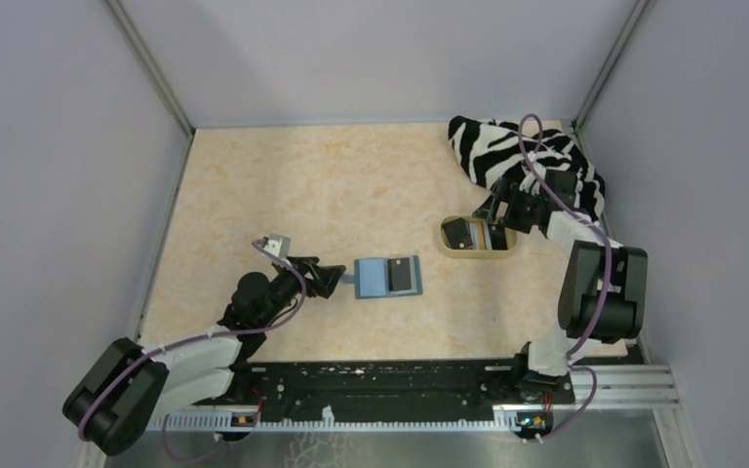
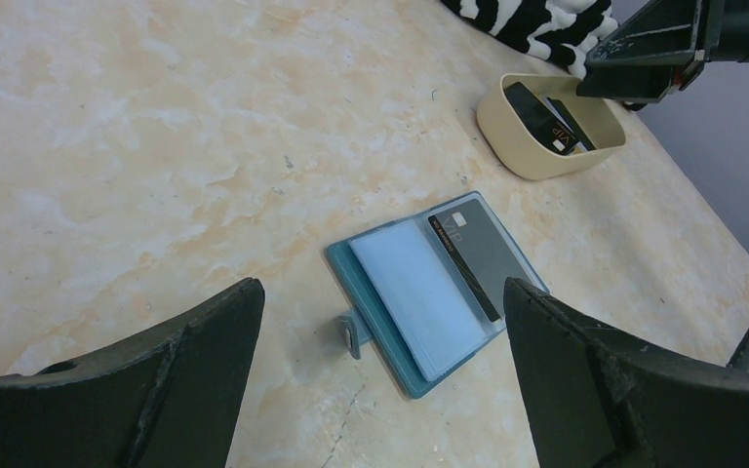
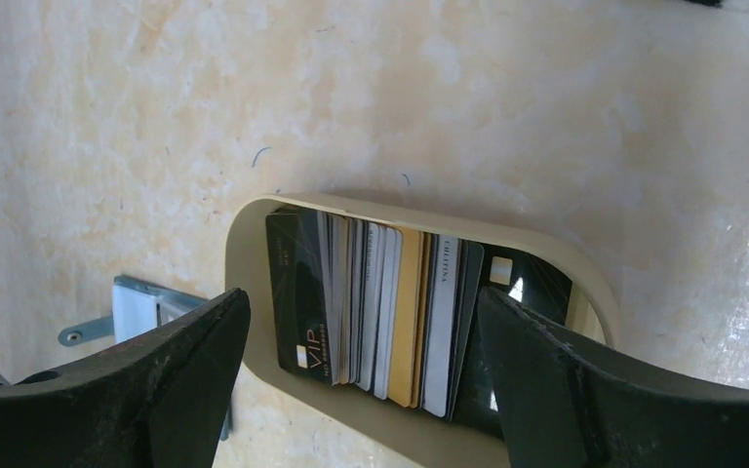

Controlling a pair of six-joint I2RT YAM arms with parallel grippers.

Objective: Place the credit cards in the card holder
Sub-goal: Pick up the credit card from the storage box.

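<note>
Presently the right pincer (image 3: 361, 295), spread wide over the tan oval tray (image 3: 239, 244), may pinch several tightly packed black-and-gold credit cards (image 3: 408, 322) together

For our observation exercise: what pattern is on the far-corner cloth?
The cloth has black-and-white zebra stripes, clearest from the top camera.

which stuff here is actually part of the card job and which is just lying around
Part of the job:
open teal-blue folding card holder, one black card already in it
stack of thin black, silver and gold credit cards, standing in the tan oval tray

Lying about:
zebra-striped cloth, far right corner
</note>
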